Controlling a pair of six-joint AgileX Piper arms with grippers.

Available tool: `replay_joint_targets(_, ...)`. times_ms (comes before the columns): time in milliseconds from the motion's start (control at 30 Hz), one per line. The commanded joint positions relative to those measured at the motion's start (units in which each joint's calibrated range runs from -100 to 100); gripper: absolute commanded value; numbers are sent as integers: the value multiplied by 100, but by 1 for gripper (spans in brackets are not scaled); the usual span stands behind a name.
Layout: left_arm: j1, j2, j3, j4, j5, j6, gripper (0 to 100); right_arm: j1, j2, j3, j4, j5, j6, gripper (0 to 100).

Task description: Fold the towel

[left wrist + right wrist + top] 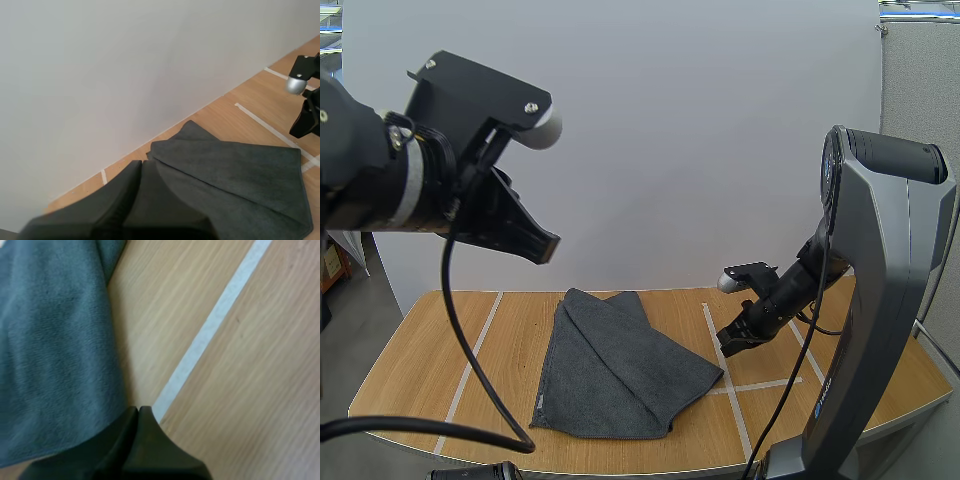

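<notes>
A dark grey towel (pixel 620 365) lies on the wooden table, folded over itself with its layers skewed. My left gripper (pixel 535 240) hangs high above the table's left side, its fingers together as one wedge (pixel 142 200) with nothing held. Below it the towel (pixel 235 175) spreads toward the other arm. My right gripper (pixel 732 342) sits low at the towel's right corner, shut and empty, tips (pixel 139 412) meeting just beside the towel's edge (pixel 60 365) over a white tape line (pixel 210 330).
White tape lines (pixel 725 375) mark the wooden table (pixel 430 360) into sections. A white wall stands close behind the table. The right arm's tall column (pixel 865 330) rises at the table's right front.
</notes>
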Motion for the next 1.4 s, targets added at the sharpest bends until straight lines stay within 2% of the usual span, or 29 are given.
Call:
replay_joint_targets(0, 6, 840, 316, -554, 14, 236, 0, -511, -452, 28, 68, 1239, -101, 0)
replay_joint_targets(167, 6, 1440, 316, -1146, 14, 809, 0, -921, -826, 28, 46, 2395, -138, 0)
replay_joint_targets(300, -3, 2069, 316, -1147, 14, 1080, 0, -1281, -1215, 28, 69, 2398, -159, 0)
replay_joint_targets(467, -3, 2827, 316, -1232, 14, 1516, 0, -1863, -2220, 111, 133, 2398, -232, 0)
replay_joint_targets(600, -3, 3023, 316, -1250, 14, 1610, 0, -2074, -3004, 233, 403, 2398, -272, 0)
replay_joint_targets(767, -3, 3023, 316, -1250, 14, 1610, 0, -2074, -3537, 233, 820, 2398, -31, 0)
replay_joint_targets(933, -3, 3023, 316, -1250, 14, 1610, 0, -2074, -3637, 233, 1462, 2398, -15, 0)
replay_joint_targets(1167, -3, 3023, 316, -1250, 14, 1610, 0, -2024, -3421, 221, 1546, 2398, -76, 0)
replay_joint_targets(1267, -3, 3023, 316, -1250, 14, 1610, 0, -1619, -3332, 221, 1064, 2398, 131, 0)
replay_joint_targets(1367, -3, 3023, 316, -1250, 14, 1610, 0, -921, -3332, 234, 467, 1744, 757, 0)
